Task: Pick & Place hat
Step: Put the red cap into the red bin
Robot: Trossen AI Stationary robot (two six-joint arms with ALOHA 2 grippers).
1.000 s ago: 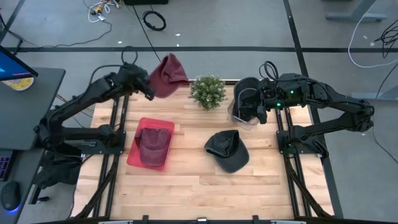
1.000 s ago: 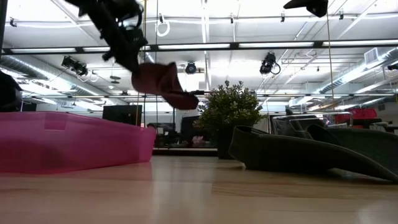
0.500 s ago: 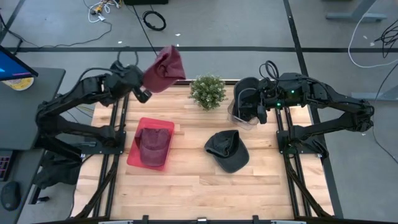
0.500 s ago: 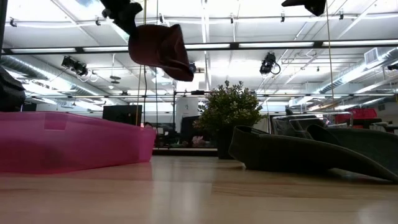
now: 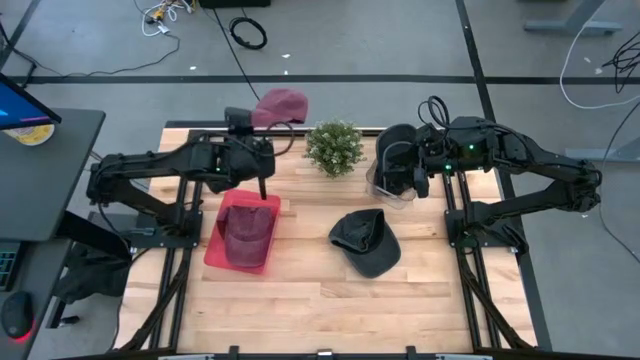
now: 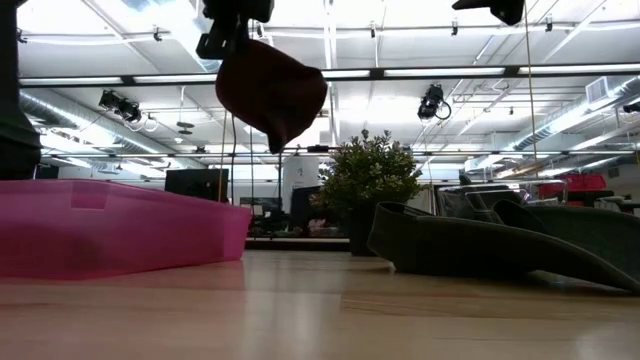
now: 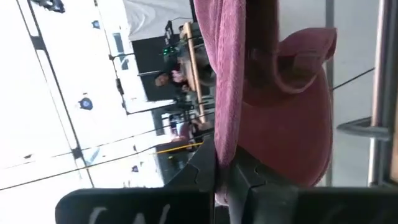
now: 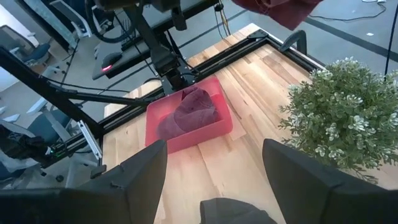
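Observation:
My left gripper [image 5: 252,120] is raised high over the table's far-left part, shut on a maroon hat [image 5: 280,104] that hangs below it [image 6: 270,90]. A second maroon hat [image 5: 245,232] lies in the pink tray [image 5: 222,255]. A dark grey hat [image 5: 365,240] lies flat on the wood, and a black hat [image 5: 393,148] sits in a clear bin [image 5: 388,192]. My right gripper [image 8: 224,177] is open and waits over that bin at the far right, touching nothing. My left gripper pinches the maroon hat's cloth [image 7: 225,155] between its two fingers [image 7: 202,177]; which part of the hat this is I cannot tell. In the low view the fingers come from above. The hat hangs slack below them, lifted clear of the table and tray.
A small potted plant [image 5: 334,147] stands at the far middle, between the arms and just right of the hanging hat. Bare wood lies along the near edge [image 5: 320,310]. A desk with a monitor [image 5: 20,110] stands to the left of the table.
My left gripper has risen with the maroon hat, swung toward the table's right and turned at the wrist. The hat was already in the air beside the plant, went higher and now hangs crown down. The right arm kept still.

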